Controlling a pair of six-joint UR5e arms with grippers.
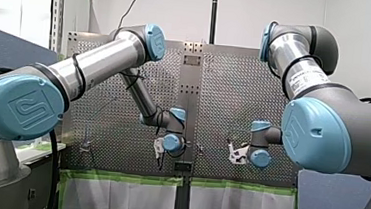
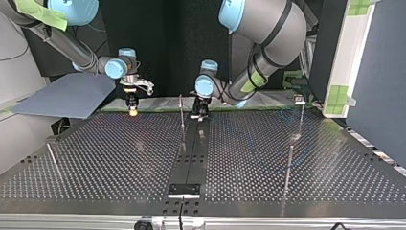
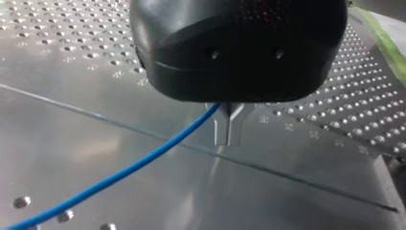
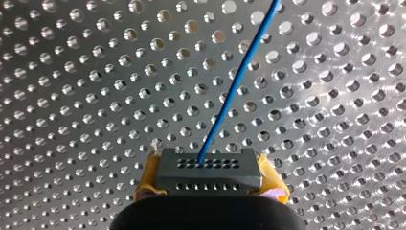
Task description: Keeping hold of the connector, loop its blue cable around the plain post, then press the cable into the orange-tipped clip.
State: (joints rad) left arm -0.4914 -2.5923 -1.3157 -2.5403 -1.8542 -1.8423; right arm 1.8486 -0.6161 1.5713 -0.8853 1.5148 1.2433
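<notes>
Closest to the lens in the right wrist view, the connector (image 4: 208, 170) is a small dark block with 2 rows of holes. It is clamped by its short ends between the yellow pads (image 4: 149, 175) of my right gripper (image 4: 209, 181), just above the perforated table (image 4: 72, 96). Its blue cable (image 4: 237, 81) leaves the upper row of holes and runs straight away ahead of the gripper. In the left wrist view my left gripper (image 3: 229, 128) has its 2 metal fingers (image 3: 223, 130) closed tip to tip over the bare centre plate (image 3: 95, 158). The cable enters the fork at their root, so it looks caught there rather than merely passing by. The top view shows both grippers low at the table's far edge, with a thin post (image 2: 181, 112) just beside the left one and another post (image 2: 289, 163) well apart toward that view's right. I cannot tell which is plain or where the orange tip is. I judge the connector light and rigid, safe to grip by its ends. The cable looks thin, limp and smooth-jacketed, so it should bend round a post easily but may slide through metal fingers. Its weak spot is where it leaves the connector, so the guiding hold belongs further along its run.
</notes>
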